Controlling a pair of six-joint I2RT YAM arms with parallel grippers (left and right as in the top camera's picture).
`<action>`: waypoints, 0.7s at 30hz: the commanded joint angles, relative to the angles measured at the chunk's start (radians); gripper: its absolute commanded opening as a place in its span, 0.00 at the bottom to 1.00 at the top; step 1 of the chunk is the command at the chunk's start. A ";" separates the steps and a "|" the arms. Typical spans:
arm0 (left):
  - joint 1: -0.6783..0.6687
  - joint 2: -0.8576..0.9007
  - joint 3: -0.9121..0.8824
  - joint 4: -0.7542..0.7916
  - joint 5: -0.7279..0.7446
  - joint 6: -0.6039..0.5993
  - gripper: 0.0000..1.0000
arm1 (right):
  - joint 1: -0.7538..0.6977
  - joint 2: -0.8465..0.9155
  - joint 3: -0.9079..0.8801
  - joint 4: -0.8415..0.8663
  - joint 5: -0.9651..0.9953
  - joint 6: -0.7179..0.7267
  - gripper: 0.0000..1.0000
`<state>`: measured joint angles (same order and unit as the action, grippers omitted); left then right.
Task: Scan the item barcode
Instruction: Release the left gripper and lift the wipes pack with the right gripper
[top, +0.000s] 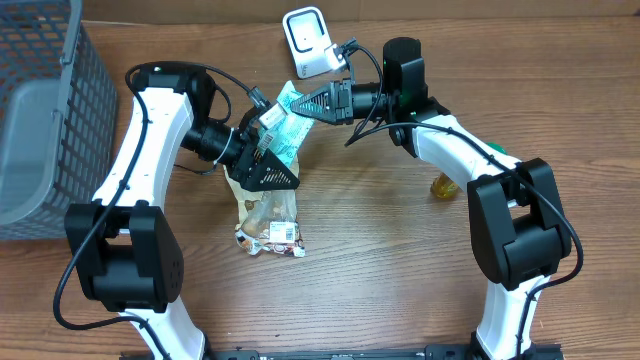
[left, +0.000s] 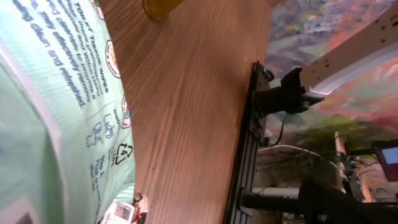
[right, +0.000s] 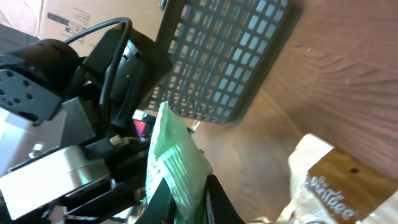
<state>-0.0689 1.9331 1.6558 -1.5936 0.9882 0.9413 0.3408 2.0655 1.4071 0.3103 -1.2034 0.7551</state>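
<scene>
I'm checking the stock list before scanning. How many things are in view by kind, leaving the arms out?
green wipes pack: 1
brown snack bag: 1
white scanner: 1
grey basket: 1
yellow item, too small to identify: 1
Total: 5

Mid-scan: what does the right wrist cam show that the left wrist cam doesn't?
Right wrist only: the basket, the left arm, and the right gripper shut on the pack. Left wrist only: a yellow item at the top edge and the black rail along the table's end. Both: the green pack, its printed side close up in the left wrist view, and the wooden table.
</scene>
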 joint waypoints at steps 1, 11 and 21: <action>0.023 -0.010 0.008 0.039 -0.009 -0.066 1.00 | -0.006 -0.027 0.006 -0.014 0.059 -0.115 0.04; 0.134 -0.010 0.008 0.327 -0.201 -0.559 1.00 | -0.006 -0.027 0.006 -0.051 0.115 -0.185 0.04; 0.187 -0.010 0.008 0.474 -0.632 -0.851 1.00 | -0.006 -0.027 0.006 -0.082 0.111 -0.184 0.04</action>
<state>0.1162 1.9331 1.6558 -1.1328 0.5678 0.2203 0.3401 2.0655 1.4071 0.2245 -1.0840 0.5793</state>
